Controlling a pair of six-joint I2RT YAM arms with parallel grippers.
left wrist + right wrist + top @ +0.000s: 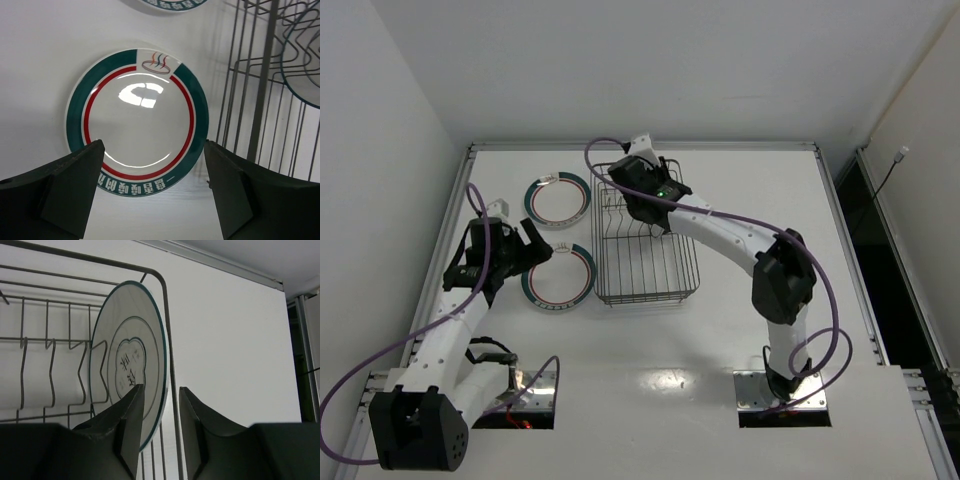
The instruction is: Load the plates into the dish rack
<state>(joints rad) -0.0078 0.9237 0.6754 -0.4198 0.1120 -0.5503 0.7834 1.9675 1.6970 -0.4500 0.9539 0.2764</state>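
the left tool (154, 150) hangs spread wide over the near white round plate with teal and red rim bands (137, 120), which lies flat on the white desk (770, 180) beside the grey wire dish rack (645, 298); it is probably lining up on the rim. the right tool (161, 392) is slightly parted around a thin-rimmed white round plate (127, 355) standing upright at the rack's far end. the fingers (127, 440) hide the plate's lower edge, so its seating is unclear.

Chinese characters, not legible, on teal-rimmed plate (137, 122) and racked plate (127, 365).
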